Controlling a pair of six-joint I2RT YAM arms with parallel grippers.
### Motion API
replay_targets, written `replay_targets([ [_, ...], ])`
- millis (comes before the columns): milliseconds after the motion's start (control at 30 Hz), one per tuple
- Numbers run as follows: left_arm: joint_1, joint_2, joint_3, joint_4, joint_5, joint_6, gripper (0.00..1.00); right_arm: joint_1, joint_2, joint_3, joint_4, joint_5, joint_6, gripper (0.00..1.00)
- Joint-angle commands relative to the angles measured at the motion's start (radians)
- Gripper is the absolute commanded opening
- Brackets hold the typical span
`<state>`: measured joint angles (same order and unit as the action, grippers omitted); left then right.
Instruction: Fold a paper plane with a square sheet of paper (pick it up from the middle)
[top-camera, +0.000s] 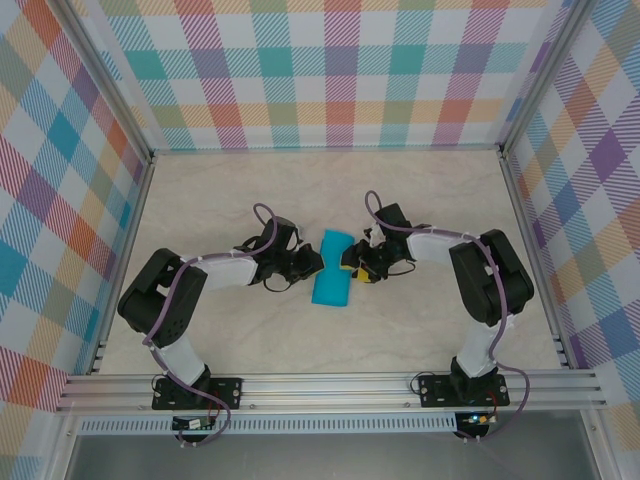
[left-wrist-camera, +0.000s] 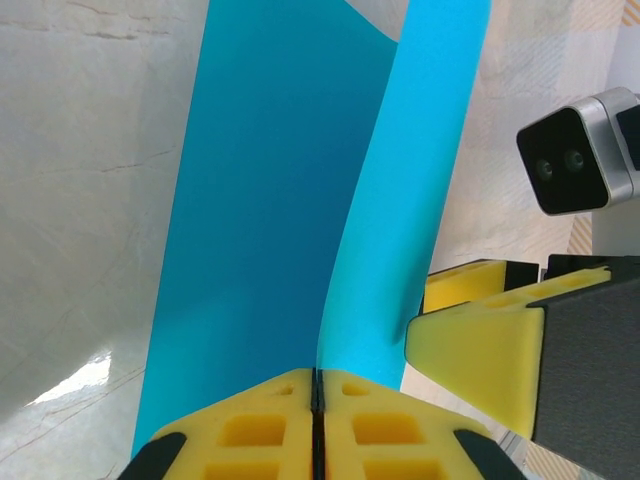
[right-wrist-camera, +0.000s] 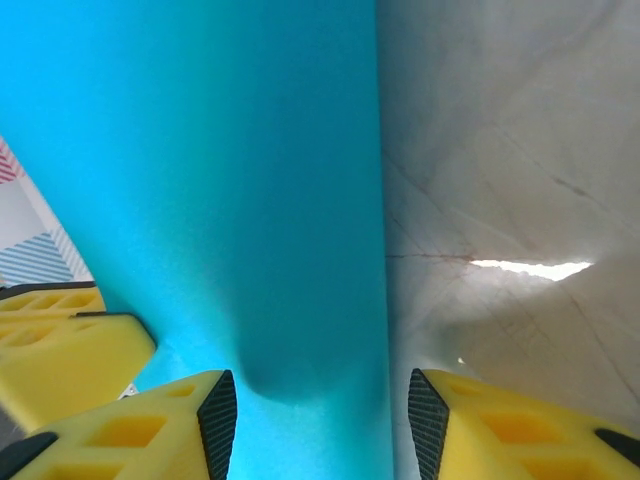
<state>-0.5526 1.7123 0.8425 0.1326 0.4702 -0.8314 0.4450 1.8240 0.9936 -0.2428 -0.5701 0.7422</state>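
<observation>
Currently: left clamps the sheet at its middle, right stands open around it

The paper sheet (top-camera: 331, 287) sits between the two grippers. It is drawn in narrow where they meet and fans out wider past the jaws on both ends. My read is that gathering it at the middle sets up the centre crease, with one side anchoring while the other works the fold.

Left gripper (left-wrist-camera: 316, 385): the jaws are closed flat together with only a thin line between the pads, and the paper's edge runs straight into that line, so it is clamped on the sheet. One layer runs out low over the desk (left-wrist-camera: 80, 200) ahead of the jaws. A second layer stands up as a curved flap just beside them.

Right gripper (right-wrist-camera: 318, 385): the jaws are well apart. The paper bulges into the gap and sits against one pad, with bare desk showing before the other. From the left wrist view, one of its yellow fingers (left-wrist-camera: 470, 350) touches the raised flap. It isn't squeezing anything, so I'd call it open and placed to close on that ridge.

There's no dart shape yet, so the folding looks early.
</observation>
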Motion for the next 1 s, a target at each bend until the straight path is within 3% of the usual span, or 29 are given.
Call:
replay_targets([
  [0,0.014,0.003,0.025,-0.039,-0.017,0.003,0.18,0.004,0.022,0.035,-0.074,0.039,-0.04,0.51],
  [33,0.014,-0.009,0.023,-0.052,-0.033,0.003,0.2,0.008,0.023,0.037,-0.082,0.056,-0.036,0.51],
  [100,0.014,-0.04,0.02,-0.096,-0.084,0.004,0.34,0.014,0.027,0.05,-0.117,0.103,-0.028,0.52],
  [500,0.014,-0.297,-0.022,-0.354,-0.389,0.002,0.48,0.06,0.099,0.155,-0.299,0.228,-0.061,0.54],
  [967,0.019,-0.337,-0.053,-0.369,-0.392,-0.003,0.53,0.096,0.188,0.268,-0.44,0.313,-0.037,0.59],
])
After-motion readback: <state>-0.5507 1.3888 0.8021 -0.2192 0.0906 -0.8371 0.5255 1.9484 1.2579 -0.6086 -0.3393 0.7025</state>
